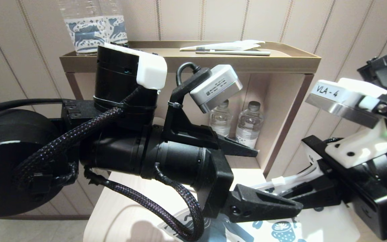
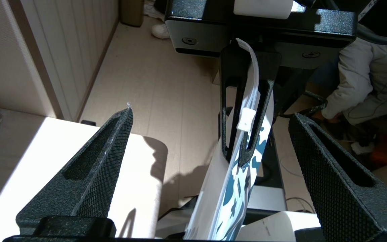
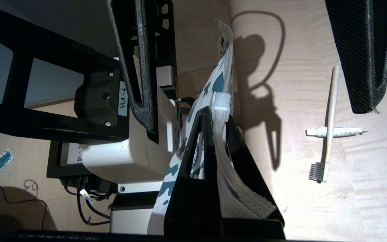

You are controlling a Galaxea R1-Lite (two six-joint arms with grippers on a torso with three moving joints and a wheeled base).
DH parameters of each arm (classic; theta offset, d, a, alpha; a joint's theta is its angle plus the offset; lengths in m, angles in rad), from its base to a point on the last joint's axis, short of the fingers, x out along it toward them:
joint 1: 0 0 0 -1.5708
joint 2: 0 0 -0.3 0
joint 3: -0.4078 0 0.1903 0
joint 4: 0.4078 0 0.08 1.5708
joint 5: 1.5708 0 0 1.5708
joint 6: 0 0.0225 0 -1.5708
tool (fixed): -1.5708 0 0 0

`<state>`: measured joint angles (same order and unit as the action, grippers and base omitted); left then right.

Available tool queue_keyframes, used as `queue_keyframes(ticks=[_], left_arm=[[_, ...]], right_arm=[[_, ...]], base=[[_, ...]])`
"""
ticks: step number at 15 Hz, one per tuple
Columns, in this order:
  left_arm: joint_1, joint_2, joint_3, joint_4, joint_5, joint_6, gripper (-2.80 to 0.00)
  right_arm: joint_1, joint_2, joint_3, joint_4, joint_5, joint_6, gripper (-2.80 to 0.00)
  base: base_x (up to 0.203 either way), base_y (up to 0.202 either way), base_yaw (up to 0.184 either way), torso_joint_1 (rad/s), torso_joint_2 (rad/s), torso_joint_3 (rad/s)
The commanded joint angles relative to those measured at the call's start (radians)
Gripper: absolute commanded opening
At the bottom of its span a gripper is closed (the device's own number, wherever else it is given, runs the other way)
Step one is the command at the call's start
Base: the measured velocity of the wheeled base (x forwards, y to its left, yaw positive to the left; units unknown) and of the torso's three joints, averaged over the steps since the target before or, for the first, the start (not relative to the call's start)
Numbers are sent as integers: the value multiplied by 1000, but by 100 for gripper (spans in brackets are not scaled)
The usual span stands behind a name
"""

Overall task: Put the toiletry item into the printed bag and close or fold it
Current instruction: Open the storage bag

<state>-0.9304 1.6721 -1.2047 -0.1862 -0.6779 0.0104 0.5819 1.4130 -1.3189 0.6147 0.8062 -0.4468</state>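
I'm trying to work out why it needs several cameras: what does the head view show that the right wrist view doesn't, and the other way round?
Only the head view: a shelf's top tray with a pale toothbrush on it, and small water bottles in the shelf below. Only the right wrist view: the white toothbrush lying on the table, crossing a small white tube. Both: the right pincer shut on the printed bag, with the left pincer open either side of it.
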Motion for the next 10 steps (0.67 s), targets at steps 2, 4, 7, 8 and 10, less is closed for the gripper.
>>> queue_keyframes(ticks=[2,4,7,8,10], left_arm=[[-13,-7,10,-1,2,1,-139],[-24,-12,42,-17,4,23,-280],[-29,-8,55,-53,-3,40,-280],[-30,-6,54,-55,-3,40,-280],[-30,-6,51,-55,-3,40,-280]], right_arm=[[1,1,0,4,4,-3,-280],[-1,0,-4,4,5,-3,-280],[1,1,-3,4,5,-3,-280],[1,3,-3,4,5,-3,-280],[0,3,4,4,4,-3,-280]], base=[[0,0,0,0,0,0],[0,0,0,0,0,0],[0,0,0,0,0,0],[0,0,0,0,0,0],[0,0,0,0,0,0]])
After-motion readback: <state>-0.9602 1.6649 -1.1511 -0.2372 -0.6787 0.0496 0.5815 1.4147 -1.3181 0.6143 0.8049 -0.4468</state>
